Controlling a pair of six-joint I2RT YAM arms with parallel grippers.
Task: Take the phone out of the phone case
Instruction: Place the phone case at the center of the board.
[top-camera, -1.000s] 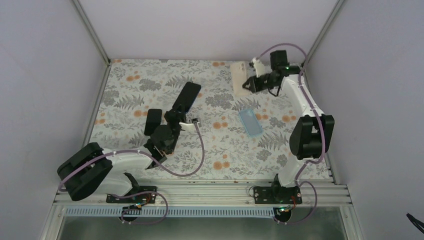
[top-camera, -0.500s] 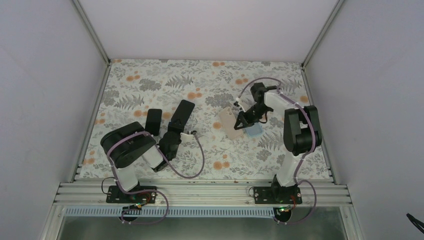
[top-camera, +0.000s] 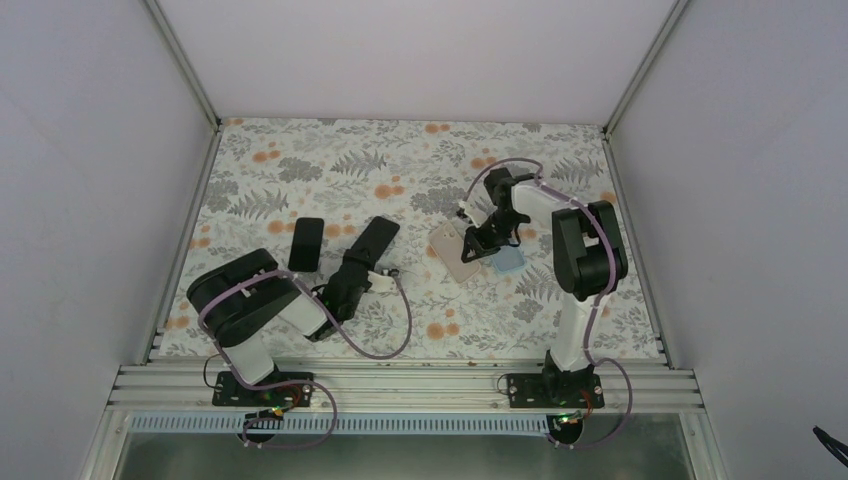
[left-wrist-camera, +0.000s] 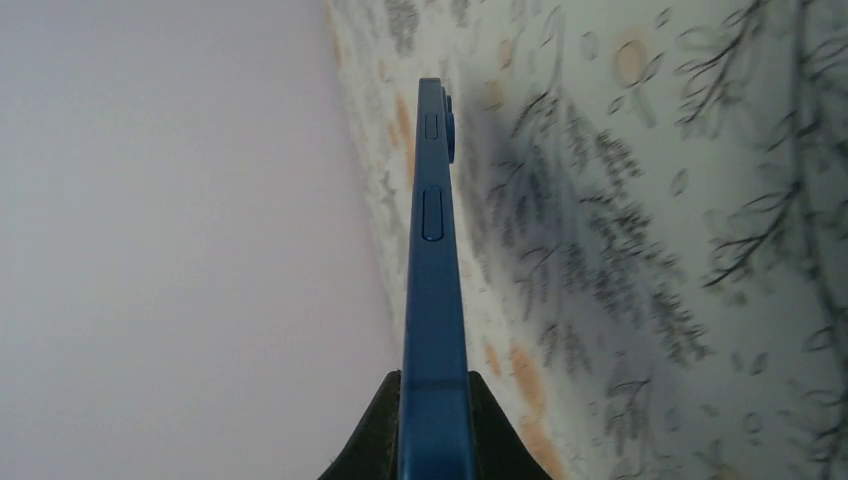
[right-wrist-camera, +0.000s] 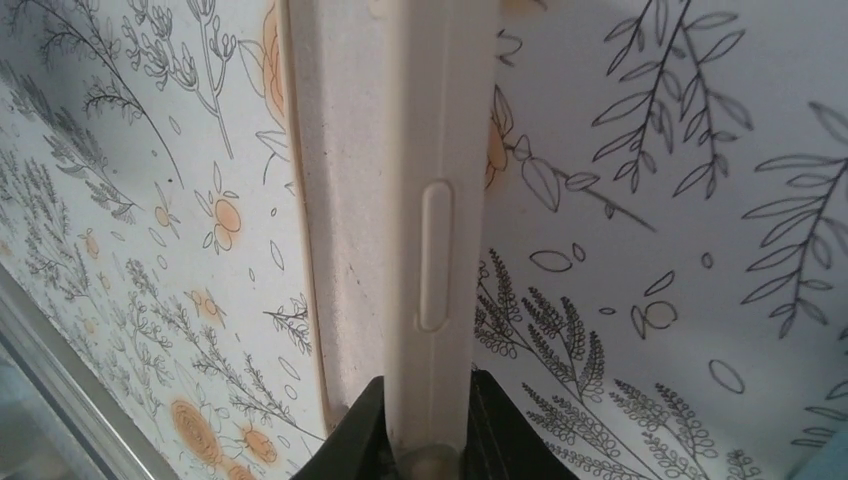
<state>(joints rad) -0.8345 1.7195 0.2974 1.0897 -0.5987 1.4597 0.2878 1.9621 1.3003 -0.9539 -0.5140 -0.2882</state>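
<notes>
Top view: we see most of the phone case (top-camera: 510, 262); the rest is hidden beneath the right gripper (top-camera: 480, 244).
Right wrist: the phone (right-wrist-camera: 435, 200) case runs off frame ahead of the fingers (right-wrist-camera: 362, 435).
Left wrist: dark phone (left-wrist-camera: 432, 300) cropped at the left fingers (left-wrist-camera: 372, 440); cloth (left-wrist-camera: 650, 250) beyond is blurred.

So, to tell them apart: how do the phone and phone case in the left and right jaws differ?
The phone case in the right jaws is pale pinkish-beige; the dark phone in the left jaws has a blue edge. The phone case sits right of centre, the dark phone left. Both are clamped at one end.
</notes>
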